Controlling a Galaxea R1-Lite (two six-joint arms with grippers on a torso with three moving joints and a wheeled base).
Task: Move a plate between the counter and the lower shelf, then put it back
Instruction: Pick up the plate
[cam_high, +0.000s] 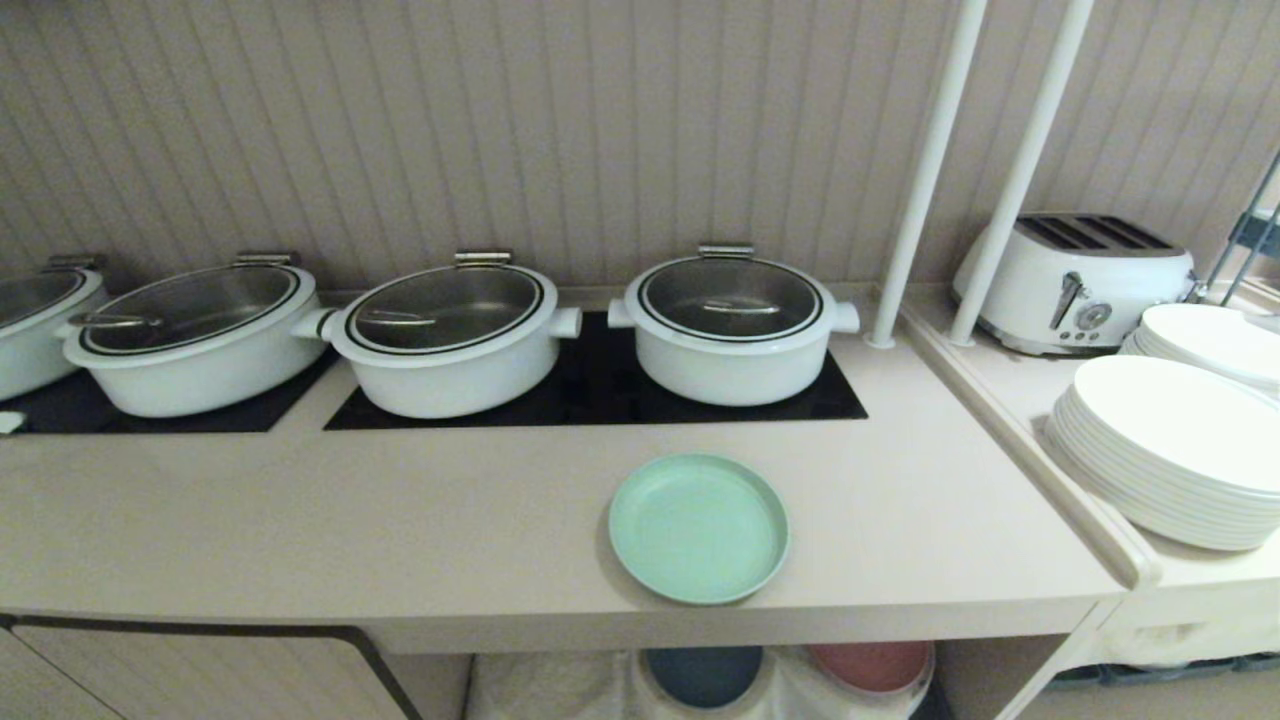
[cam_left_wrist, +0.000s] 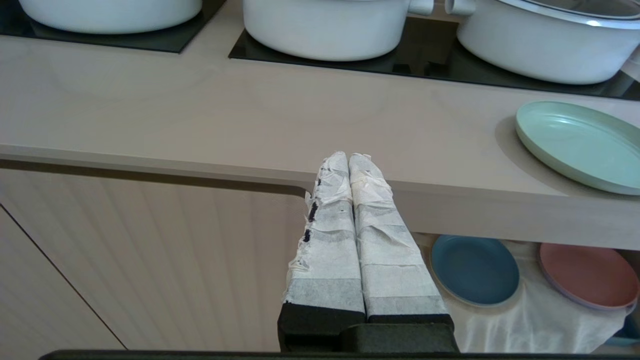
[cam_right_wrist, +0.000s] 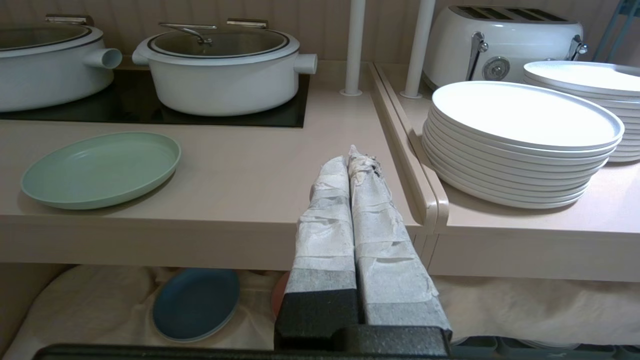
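Observation:
The mint-green plate (cam_high: 698, 527) lies flat on the beige counter (cam_high: 400, 520) close to its front edge, in front of the right-hand pot; it also shows in the wrist views as the plate (cam_left_wrist: 580, 145) and the plate (cam_right_wrist: 102, 168). Below the counter, the lower shelf (cam_right_wrist: 90, 305) is draped in white cloth. My left gripper (cam_left_wrist: 348, 157) is shut and empty, hanging in front of the counter edge to the plate's left. My right gripper (cam_right_wrist: 349, 159) is shut and empty too, off to the plate's right. Neither gripper shows in the head view.
Several white pots (cam_high: 735, 320) stand on black hob panels (cam_high: 590, 390) behind the plate. A dark blue plate (cam_left_wrist: 474, 270) and a pink plate (cam_left_wrist: 590, 275) lie on the shelf cloth. On the side ledge to the right are stacked white plates (cam_high: 1170, 450), a toaster (cam_high: 1075, 280) and two white poles (cam_high: 930, 170).

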